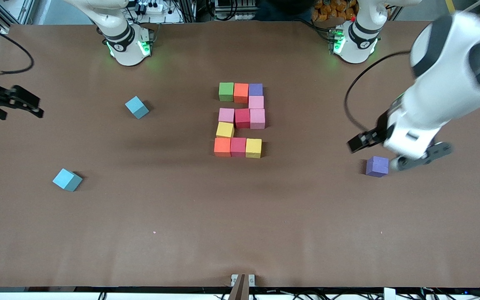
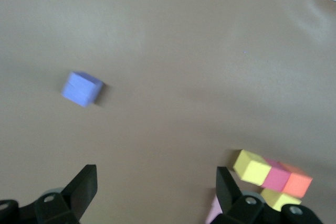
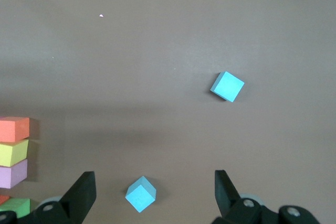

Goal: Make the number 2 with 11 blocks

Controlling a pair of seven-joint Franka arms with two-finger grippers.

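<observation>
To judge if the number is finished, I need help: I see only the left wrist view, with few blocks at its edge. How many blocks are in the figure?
Observer: Eleven blocks, joined in the shape of a 2.
Operator: Is the purple cube I see a spare one?
Observer: Yes. The figure has its own purple block; the loose purple cube lies alone under the open left hand.
Operator: Where is the right hand?
Observer: The right hand waits open over the right arm's end of the table.
</observation>
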